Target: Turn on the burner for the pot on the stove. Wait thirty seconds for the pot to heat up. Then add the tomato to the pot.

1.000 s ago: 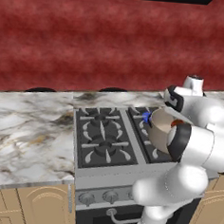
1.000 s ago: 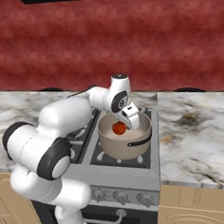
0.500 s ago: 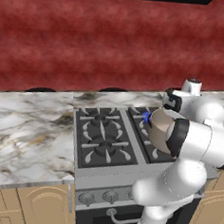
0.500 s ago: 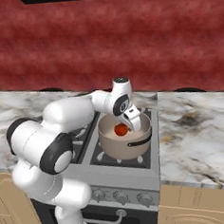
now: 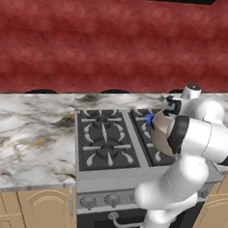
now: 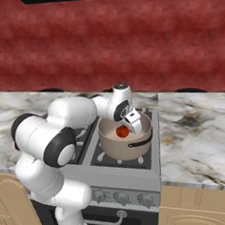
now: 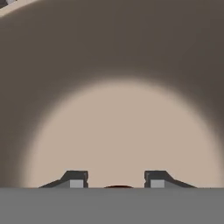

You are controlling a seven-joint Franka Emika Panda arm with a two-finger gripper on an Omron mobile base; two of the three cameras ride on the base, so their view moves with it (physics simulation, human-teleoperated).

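Running along the near face of the stove [image 6: 124,180] is a row of round knobs [image 6: 120,196], with a bar handle [image 5: 126,222] below them. Behind that front edge, on the right half of the dark grated cooktop, sits the pot [image 6: 125,141], wide and low, its pale inside open to the right base view. The tomato [image 6: 121,131] shows inside the pot, a small red-orange ball near the middle of the pot's opening. The white hand reaches down over the pot's far rim, and the jaws [image 6: 132,127] hang around the tomato. In the hand view the two dark fingertips [image 7: 75,178] stand apart, about half open, with the pot's pale floor wide before them and a thin red sliver of tomato at the bottom edge between them; whether the pads press the tomato or only flank it I cannot tell. In the left base view a small blue flame glow marks the burner [image 5: 148,119] at the pot's left side, mostly hidden by the pot. The cooktop's left half carries two flameless burners [image 5: 103,151]. Marble bench [image 5: 27,138] spreads to either side of the stove, and a dark red wall [image 6: 104,43] rises behind.
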